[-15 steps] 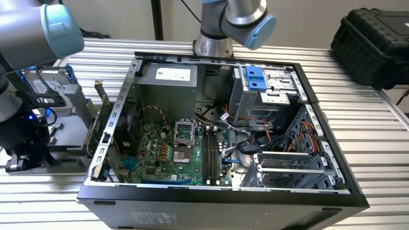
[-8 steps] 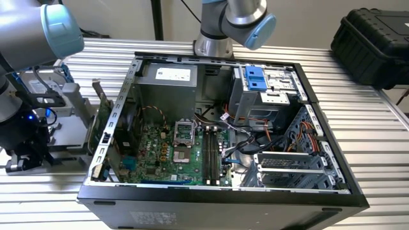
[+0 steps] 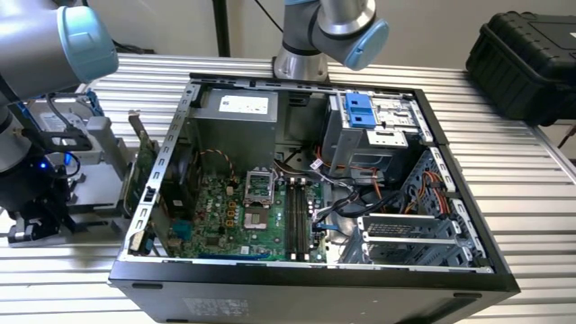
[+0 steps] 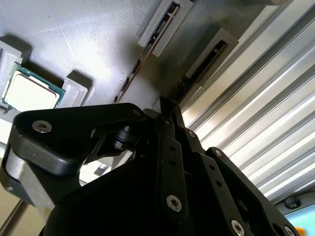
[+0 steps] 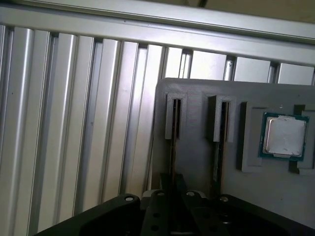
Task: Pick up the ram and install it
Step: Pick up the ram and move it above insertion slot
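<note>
Slatted metal table (image 3: 513,196) carrying open computer case (image 3: 306,287); arm (image 3: 32,155) lowered over grey fixture (image 3: 97,196) at exterior view's left. Second wrist view: gripper (image 4: 165,107) clamped on ram (image 4: 186,83), edge-up in fixture slot; second stick (image 4: 155,36) in neighbouring slot. First wrist view: processor (image 5: 284,136) beside slots.

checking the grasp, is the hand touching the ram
Cannot tell: in the second wrist view the ram runs up to the hand, contact point hidden.
</note>
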`<state>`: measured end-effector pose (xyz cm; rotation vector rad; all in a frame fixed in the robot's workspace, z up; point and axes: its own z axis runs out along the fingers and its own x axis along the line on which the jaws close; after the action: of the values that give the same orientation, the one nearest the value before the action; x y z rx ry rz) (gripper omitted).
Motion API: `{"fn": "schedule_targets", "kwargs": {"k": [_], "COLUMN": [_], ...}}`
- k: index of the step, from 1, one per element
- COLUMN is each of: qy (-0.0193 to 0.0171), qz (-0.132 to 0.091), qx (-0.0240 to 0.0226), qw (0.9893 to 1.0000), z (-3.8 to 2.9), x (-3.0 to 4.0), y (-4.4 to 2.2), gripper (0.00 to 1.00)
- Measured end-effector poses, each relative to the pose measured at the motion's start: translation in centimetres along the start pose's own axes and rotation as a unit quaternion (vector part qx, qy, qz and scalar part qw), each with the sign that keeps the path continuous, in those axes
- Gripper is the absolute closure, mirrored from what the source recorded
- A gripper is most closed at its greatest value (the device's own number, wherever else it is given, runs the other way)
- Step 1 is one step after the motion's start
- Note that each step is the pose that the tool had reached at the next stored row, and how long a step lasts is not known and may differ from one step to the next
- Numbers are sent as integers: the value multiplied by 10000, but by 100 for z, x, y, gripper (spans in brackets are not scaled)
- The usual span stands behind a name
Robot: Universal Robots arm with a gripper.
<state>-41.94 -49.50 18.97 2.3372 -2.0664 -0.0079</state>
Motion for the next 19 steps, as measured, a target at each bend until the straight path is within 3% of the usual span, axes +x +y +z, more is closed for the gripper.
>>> {"fn": "schedule_targets", "kwargs": {"k": [10, 19], "qy": [0, 0], "qz": [0, 9], "qx": [1, 0], "qw": [10000, 10000], "z": [-3, -149], "x": [2, 4], "y": [0, 4], "gripper": [100, 100]}}
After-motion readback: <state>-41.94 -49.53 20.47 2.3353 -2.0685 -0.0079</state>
